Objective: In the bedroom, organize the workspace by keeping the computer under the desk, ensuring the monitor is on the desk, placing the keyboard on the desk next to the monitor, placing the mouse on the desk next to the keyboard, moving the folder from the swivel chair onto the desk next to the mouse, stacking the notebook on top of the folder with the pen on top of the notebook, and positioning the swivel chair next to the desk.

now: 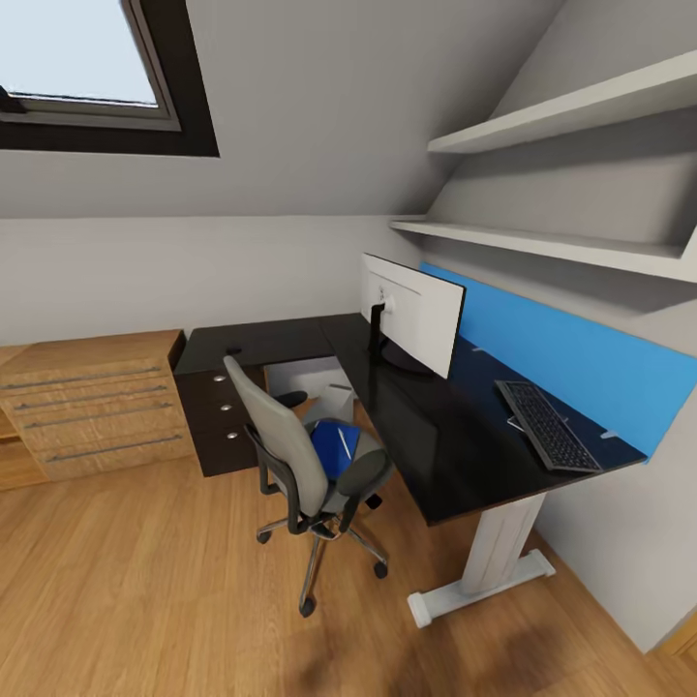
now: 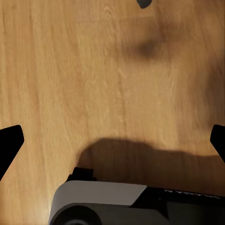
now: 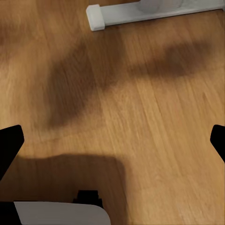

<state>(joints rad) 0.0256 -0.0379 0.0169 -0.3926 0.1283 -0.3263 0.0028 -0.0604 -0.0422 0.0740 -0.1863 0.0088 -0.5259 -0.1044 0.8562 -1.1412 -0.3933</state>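
A wooden drawer chest (image 1: 92, 411) stands at the far left against the wall, under a roof window (image 1: 92, 68). Next to it, the black drawer unit (image 1: 218, 421) carries one wing of the desk (image 1: 436, 436), whose glossy top turns the corner and runs right along a blue back panel (image 1: 571, 353). The chair (image 1: 310, 455) sits in the crook of the desk, back turned toward the chest. On its seat lies the folder (image 1: 334, 447) with the pen (image 1: 343, 441) across it. Beneath the desktop, beyond the chair, a pale box shows, likely the computer (image 1: 308, 376). The monitor (image 1: 411, 312) stands on the desk near the corner, pale back facing out. Farther right the keyboard (image 1: 547, 424) lies near the desk's end; two shelves (image 1: 561, 184) hang above.

In the wrist views both arms point down at the wood floor (image 2: 70, 84). The left gripper (image 2: 115, 140) and the right gripper (image 3: 115, 140) each have fingers spread wide, holding nothing. A white desk foot (image 3: 140, 11) lies ahead of the right one.
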